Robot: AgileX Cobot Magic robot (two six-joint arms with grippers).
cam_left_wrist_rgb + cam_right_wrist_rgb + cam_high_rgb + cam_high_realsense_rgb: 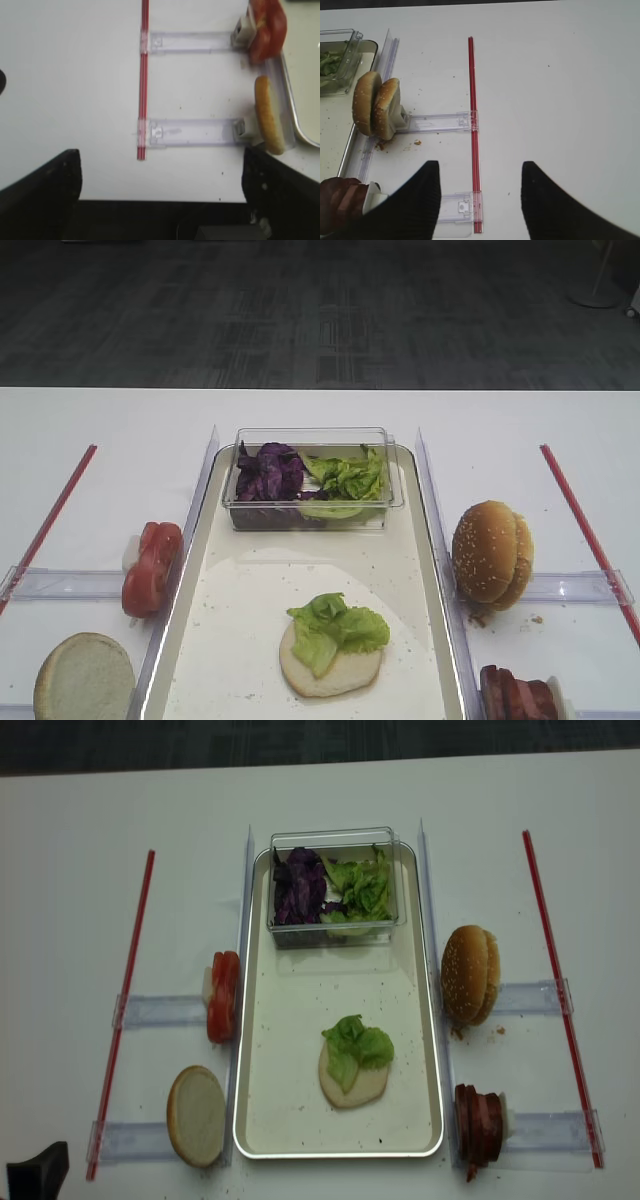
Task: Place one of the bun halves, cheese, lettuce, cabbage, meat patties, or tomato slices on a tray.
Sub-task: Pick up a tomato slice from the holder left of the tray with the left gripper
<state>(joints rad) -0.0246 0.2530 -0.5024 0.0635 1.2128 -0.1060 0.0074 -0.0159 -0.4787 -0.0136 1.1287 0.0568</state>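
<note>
On the tray (pixel 420 540) a bun half (pixel 330 665) already lay cut face up with lettuce (pixel 335 625) on it. The right tool (pixel 480 200) hovered over the table with its jaws apart and empty, the meat patties (pixel 337 202) just beside its left finger (stacked on edge, so easy to topple). A patty looked the likely next pick: best to straddle only the outermost slab and close gently. The left tool (pixel 160 190) stood wide open, holding nothing.
</note>
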